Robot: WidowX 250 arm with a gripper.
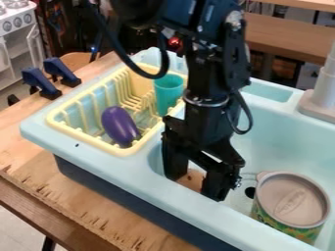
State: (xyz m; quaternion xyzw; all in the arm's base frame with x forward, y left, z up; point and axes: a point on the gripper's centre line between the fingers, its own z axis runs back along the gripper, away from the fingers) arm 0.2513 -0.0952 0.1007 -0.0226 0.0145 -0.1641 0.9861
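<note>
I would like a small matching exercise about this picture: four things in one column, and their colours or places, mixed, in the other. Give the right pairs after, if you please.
Things:
1. eggplant
2. cup
3. tin
4. gripper

Colours or places:
A. stands in the sink, lid up
B. black, close to a brown thing
C. green-blue, in the rack
D. purple, in the rack

Right pairs: 1-D, 2-C, 3-A, 4-B
</note>
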